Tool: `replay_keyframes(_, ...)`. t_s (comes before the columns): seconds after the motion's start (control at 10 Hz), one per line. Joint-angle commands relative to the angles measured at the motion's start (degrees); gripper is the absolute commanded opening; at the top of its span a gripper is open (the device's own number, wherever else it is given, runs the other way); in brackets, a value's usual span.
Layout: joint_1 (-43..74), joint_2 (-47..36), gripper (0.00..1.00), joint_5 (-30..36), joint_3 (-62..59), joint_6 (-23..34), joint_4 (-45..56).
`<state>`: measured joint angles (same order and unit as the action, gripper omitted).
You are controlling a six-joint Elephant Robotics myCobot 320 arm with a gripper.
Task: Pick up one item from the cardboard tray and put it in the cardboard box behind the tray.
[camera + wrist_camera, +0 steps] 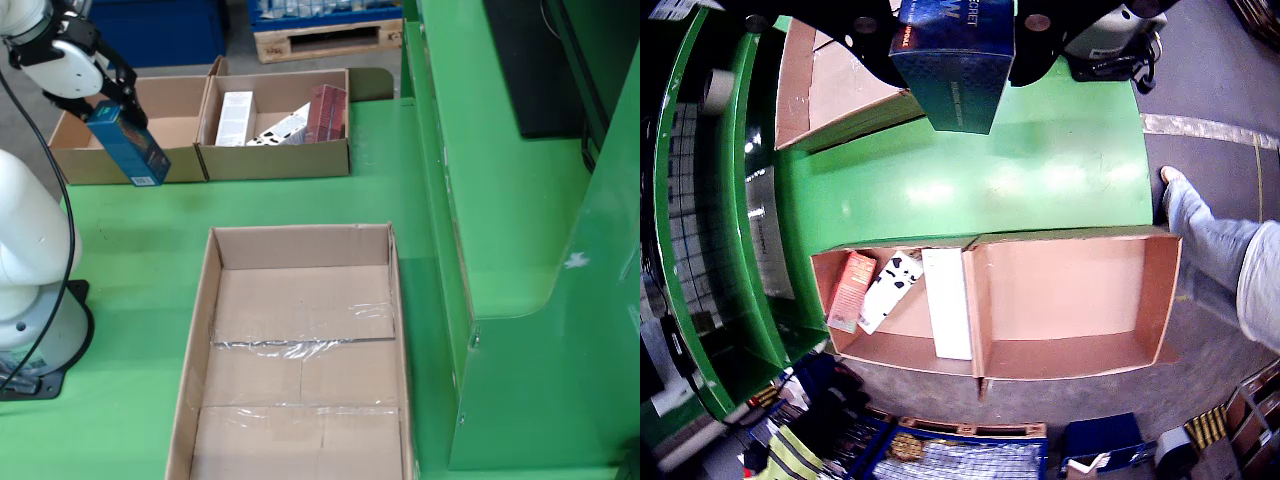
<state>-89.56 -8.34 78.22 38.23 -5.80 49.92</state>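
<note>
The carry step is judged to be in hand: a dark blue printed carton is held clamped in the gripper, raised at the far left of the fixed view, in front of the two-compartment cardboard box. Next, a move farther back is called for, then a release over the box's empty left compartment.
</note>
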Motion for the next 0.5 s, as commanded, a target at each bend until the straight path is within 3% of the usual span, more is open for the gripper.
replay_keyframes(0.0, -24.5, -4.6, 0.0, -0.4, 5.8, -2.4, 2.2)
replay_keyframes(0.2, -30.3, -6.0, 0.0, -1.2, 5.6, -5.7, 4.6)
replay_keyframes(0.4, -25.9, 14.5, 0.0, -0.6, -17.6, -0.4, 6.2)
